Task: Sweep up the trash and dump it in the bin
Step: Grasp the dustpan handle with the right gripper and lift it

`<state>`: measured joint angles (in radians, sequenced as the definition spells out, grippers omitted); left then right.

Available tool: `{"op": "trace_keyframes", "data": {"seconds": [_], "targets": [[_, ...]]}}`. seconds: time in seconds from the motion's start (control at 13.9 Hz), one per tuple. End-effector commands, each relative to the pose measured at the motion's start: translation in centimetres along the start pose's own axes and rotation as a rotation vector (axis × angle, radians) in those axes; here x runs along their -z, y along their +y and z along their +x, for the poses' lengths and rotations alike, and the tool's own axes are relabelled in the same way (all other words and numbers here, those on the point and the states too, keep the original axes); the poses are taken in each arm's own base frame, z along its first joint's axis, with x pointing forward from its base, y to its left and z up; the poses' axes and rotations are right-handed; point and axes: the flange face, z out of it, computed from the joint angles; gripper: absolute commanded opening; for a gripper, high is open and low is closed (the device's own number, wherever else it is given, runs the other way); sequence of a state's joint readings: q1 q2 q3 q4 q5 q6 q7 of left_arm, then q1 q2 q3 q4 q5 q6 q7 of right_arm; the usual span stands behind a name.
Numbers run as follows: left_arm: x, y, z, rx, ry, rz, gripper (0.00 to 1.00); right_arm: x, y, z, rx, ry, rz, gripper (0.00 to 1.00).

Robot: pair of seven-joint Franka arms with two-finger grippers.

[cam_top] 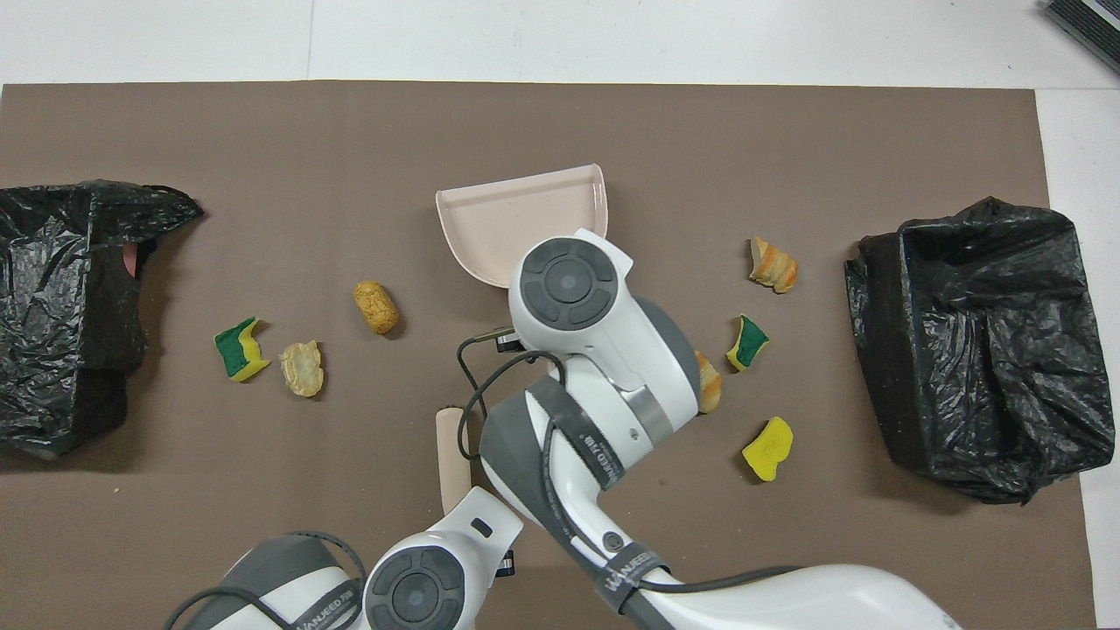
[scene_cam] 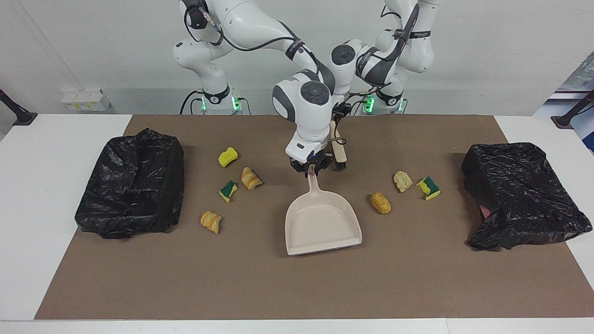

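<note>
**A:** Picture the bench from the camera facing the robots as a clock, with the robots at twelve. What sits in the middle?

**B:** A beige dustpan (scene_cam: 323, 225) on a brown mat (scene_cam: 297, 287). Its handle points to twelve and its open mouth to six, skewed a little toward five. I cannot tell whether its lip rests on the mat.

**A:** Is anything holding it?

**B:** Yes. The right hand (scene_cam: 310, 170) is closed around the tip of the handle, its arm reaching in from eleven o'clock.

**A:** And the left hand?

**B:** The left hand (scene_cam: 337, 116) is at twelve o'clock, above the mat's edge by the robots. It is closed on a wooden-handled brush (scene_cam: 338, 149), which hangs with its dark bristles down just beside the right hand.

**A:** Where is the trash?

**B:** All on the mat, none in the dustpan. Toward nine o'clock lie four bits:
- a yellow sponge chunk (scene_cam: 228, 157)
- a green-and-yellow sponge chunk (scene_cam: 228, 191)
- a striped pastry lump (scene_cam: 251, 178)
- a second striped pastry lump (scene_cam: 211, 221)

Toward three o'clock lie three more:
- a brown pastry lump (scene_cam: 380, 202) near the dustpan
- a pale lump (scene_cam: 402, 181)
- another green-and-yellow chunk (scene_cam: 428, 187) just beside the pale lump

**A:** And the bins?

**B:** There are two, both lined with black bags. One bin (scene_cam: 132, 185) is at nine o'clock and the other bin (scene_cam: 524, 195) is at three.
</note>
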<state>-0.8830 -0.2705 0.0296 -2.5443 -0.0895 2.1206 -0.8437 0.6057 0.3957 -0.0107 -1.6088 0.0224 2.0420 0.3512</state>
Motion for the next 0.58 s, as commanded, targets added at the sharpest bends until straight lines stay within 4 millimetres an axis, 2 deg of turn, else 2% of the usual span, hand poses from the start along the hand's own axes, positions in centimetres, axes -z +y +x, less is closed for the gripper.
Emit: {"op": "trace_keyframes", "data": {"seconds": [0.0,0.07,0.29,0.36,0.5], "targets": [[1.6,-2.5,1.3,-0.02,0.013,0.017,0.0,2.4,3.5,0.0,0.218,0.01,0.007,0.0],[2.2,-3.6,2.4,-0.02,0.02,0.025,0.0,2.8,4.3,0.0,0.337,-0.001,0.003,0.0],[5.7,-7.4,6.5,0.038,0.021,0.024,0.0,2.5,6.3,0.1,0.656,-0.03,-0.021,0.0],[6.4,-8.7,7.9,0.047,0.022,0.014,0.0,2.4,6.5,0.1,0.739,-0.035,-0.026,0.0],[6.9,-11.5,10.6,0.081,0.023,-0.003,0.0,1.8,8.1,0.2,0.9,-0.055,-0.023,0.0]]}}
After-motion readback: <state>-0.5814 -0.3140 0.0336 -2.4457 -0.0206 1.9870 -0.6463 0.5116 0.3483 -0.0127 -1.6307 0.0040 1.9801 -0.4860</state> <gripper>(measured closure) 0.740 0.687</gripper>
